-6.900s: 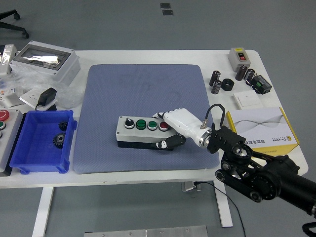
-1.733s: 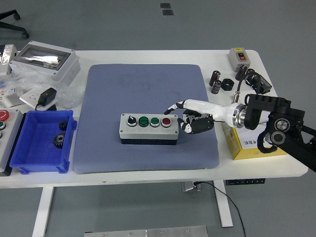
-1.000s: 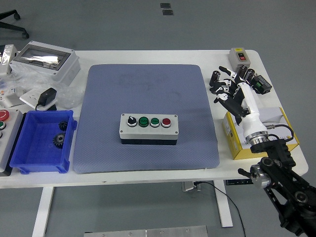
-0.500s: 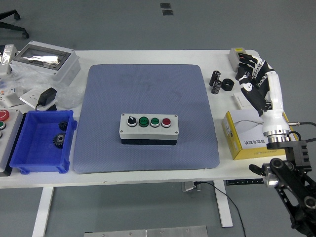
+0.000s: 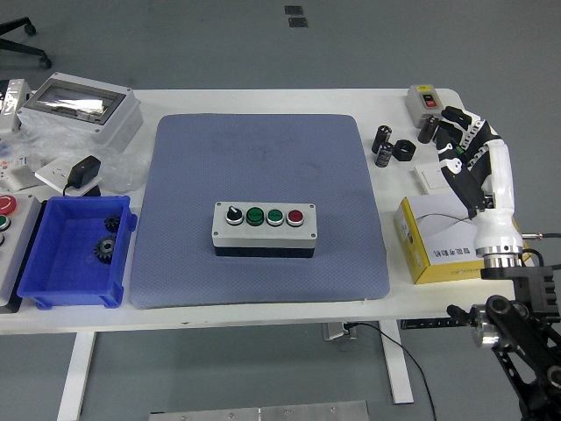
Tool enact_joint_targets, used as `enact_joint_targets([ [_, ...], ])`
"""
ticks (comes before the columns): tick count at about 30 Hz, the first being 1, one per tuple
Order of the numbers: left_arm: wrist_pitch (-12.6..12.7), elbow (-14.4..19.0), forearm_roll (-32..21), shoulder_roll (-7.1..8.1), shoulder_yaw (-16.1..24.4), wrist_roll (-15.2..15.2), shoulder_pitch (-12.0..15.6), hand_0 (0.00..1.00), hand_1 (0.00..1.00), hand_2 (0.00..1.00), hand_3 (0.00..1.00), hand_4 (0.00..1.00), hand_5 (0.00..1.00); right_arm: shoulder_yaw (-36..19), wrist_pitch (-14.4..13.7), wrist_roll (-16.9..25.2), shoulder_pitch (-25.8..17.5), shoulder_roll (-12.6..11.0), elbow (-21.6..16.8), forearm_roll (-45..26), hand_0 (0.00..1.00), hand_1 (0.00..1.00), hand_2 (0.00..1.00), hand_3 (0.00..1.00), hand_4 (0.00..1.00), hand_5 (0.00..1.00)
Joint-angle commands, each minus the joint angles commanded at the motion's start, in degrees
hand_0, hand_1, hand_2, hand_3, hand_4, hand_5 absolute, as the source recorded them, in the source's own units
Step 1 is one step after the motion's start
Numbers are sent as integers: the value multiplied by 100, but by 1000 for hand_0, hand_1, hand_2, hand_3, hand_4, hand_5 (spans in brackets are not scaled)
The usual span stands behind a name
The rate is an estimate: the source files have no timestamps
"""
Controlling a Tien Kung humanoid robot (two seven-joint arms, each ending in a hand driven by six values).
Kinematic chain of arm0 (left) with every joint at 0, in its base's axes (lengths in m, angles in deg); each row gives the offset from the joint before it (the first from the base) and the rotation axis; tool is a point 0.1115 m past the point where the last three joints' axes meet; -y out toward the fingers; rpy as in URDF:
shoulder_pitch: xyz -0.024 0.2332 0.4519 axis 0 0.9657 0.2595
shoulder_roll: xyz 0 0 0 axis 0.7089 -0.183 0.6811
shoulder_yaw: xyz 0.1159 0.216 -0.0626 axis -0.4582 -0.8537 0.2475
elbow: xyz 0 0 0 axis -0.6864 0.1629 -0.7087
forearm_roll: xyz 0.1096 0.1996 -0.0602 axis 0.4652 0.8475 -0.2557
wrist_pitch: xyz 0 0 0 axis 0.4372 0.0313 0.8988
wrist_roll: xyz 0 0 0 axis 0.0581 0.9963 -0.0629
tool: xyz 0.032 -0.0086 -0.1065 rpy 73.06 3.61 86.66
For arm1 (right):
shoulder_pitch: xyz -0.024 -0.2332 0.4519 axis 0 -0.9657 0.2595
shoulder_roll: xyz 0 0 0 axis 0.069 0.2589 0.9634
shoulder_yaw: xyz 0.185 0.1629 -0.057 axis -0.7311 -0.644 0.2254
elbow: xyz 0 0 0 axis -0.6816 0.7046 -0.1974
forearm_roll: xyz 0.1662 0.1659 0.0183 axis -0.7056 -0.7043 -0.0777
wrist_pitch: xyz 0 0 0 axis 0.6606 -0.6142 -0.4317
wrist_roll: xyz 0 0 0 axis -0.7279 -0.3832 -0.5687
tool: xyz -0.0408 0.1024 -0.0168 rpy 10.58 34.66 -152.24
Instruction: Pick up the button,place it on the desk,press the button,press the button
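Observation:
The grey button box [image 5: 265, 228] lies on the blue-grey mat [image 5: 259, 206], a little below its middle. Its top carries a black selector knob, two green buttons and a red button [image 5: 295, 217] in a row. My right hand [image 5: 462, 145] is raised at the table's right edge, over the small parts there, far from the box. Its fingers are loosely spread and hold nothing. No left arm shows in the picture.
A yellow-and-white carton [image 5: 462, 237] sits under my right forearm. Black capacitors [image 5: 384, 145], a grey switch box [image 5: 425, 99] and a white plate lie at the back right. A blue bin [image 5: 74, 254] with gears, a clear-lidded enclosure [image 5: 81, 107] and clutter fill the left.
My right hand left the red button, swung away to the right and rose above the carton. Over the last half second it drifted slightly right. The button box stayed put.

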Motion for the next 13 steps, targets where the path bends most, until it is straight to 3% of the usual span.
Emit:
enact_joint_targets([
  [13,17,-14,19,23,-27,-26,-22,669,552,507,559,272,2,84,-26,-117,138,-2,75,110,797,741,767,715,666,525],
])
